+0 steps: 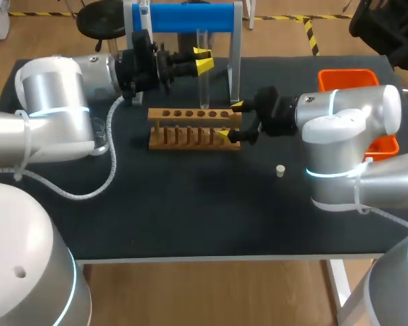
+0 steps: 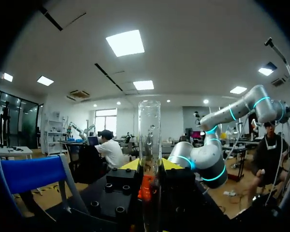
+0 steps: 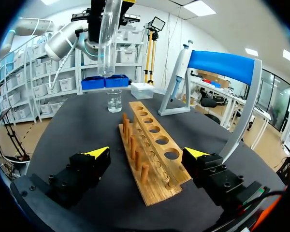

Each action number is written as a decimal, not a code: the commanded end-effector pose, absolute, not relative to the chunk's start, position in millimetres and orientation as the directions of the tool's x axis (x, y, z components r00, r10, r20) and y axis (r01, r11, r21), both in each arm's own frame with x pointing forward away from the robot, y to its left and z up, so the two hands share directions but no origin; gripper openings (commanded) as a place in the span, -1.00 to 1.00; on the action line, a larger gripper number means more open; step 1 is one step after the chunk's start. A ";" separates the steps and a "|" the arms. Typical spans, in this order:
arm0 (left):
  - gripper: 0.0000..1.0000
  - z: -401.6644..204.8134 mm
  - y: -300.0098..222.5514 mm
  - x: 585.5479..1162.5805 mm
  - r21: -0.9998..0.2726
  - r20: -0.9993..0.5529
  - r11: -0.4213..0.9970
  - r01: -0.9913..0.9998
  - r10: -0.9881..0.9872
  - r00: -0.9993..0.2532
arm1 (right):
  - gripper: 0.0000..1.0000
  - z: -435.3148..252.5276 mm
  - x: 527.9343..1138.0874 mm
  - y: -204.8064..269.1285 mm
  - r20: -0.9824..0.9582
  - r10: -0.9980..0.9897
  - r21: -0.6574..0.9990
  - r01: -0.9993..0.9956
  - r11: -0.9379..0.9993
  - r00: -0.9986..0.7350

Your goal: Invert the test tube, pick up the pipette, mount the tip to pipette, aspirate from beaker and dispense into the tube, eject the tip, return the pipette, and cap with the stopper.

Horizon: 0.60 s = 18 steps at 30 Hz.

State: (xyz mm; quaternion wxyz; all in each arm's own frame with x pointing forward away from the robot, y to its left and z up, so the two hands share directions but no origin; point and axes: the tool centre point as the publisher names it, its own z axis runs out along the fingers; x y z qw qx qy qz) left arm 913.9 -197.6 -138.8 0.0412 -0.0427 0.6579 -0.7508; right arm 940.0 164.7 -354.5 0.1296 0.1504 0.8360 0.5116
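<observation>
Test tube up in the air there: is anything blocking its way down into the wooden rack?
Nothing visible does. The test tube, gripped by the left gripper, hangs by the rack, whose holes are all empty. The right gripper merely straddles one end of the rack, fingers open.

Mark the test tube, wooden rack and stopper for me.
test tube (image 1: pixel 204 88): head view, lower part of the glass body.
wooden rack (image 1: pixel 190 119): head view, front strip of the holed top board.
stopper (image 1: pixel 280 170): head view, its top face, on the table mat.
</observation>
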 end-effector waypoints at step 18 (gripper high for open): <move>-1.00 -176.0 -205.4 953.7 -0.988 0.024 -0.153 -0.003 -0.132 -0.991 | 1.00 -355.3 939.9 164.0 -0.064 0.384 0.896 0.117 0.429 -0.921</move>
